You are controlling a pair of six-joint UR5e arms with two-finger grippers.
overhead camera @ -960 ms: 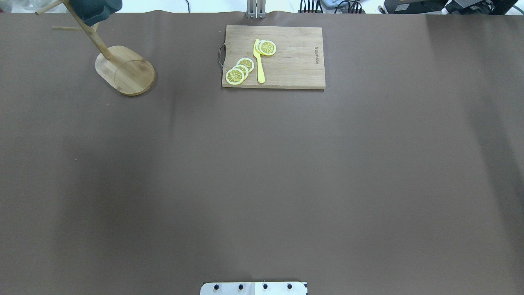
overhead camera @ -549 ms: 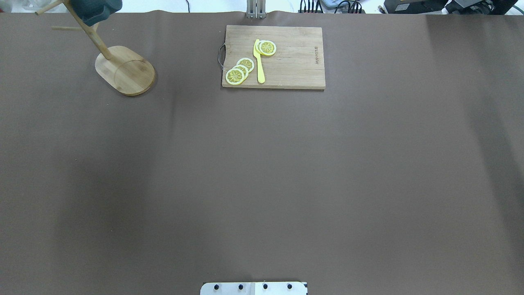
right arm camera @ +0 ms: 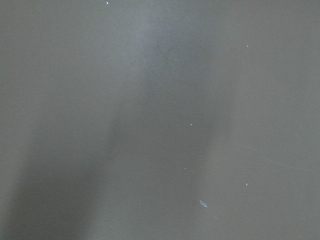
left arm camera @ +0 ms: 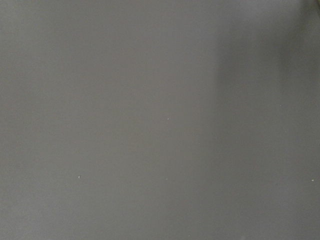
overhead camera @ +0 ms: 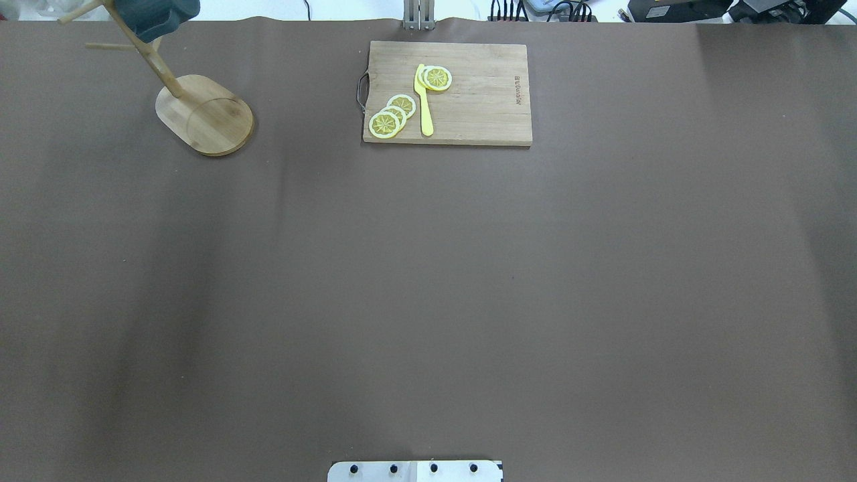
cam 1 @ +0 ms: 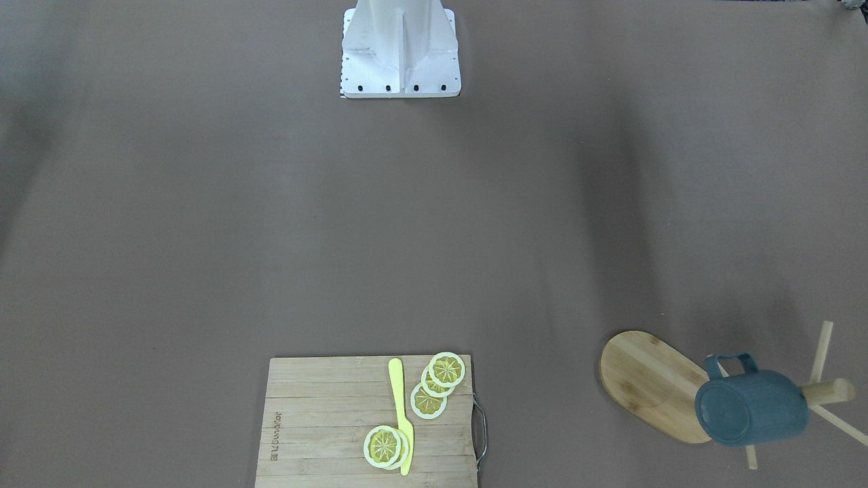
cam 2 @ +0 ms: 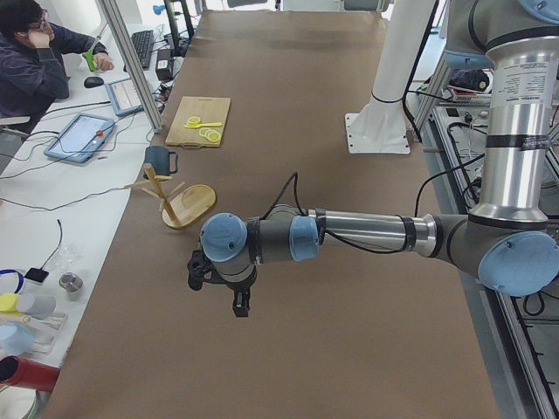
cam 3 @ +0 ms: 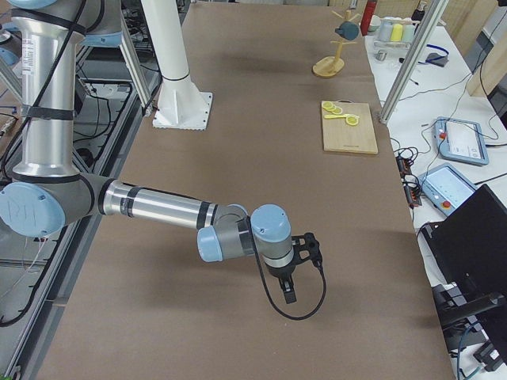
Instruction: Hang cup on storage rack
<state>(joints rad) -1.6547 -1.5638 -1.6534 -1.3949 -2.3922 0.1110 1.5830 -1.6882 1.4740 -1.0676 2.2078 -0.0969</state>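
Both claws hang well above the brown counter (overhead camera: 428, 301), well apart from everything else on it. My left claw (cam 2: 245, 286) and my right claw (cam 3: 310, 247) show only from the side, so I cannot tell how far either is open, but both hold nothing. The blue-grey mug with a loop handle (cam 1: 753, 407) hangs on the light wooden mug tree with an oval base (cam 1: 644, 379), on my far left. Well apart lies a rectangular bamboo cutting board (cam 1: 319, 420).

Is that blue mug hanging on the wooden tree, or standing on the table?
Hanging. The cup sits tipped sideways, up among the pegs of the storage rack, raised above its oval base.
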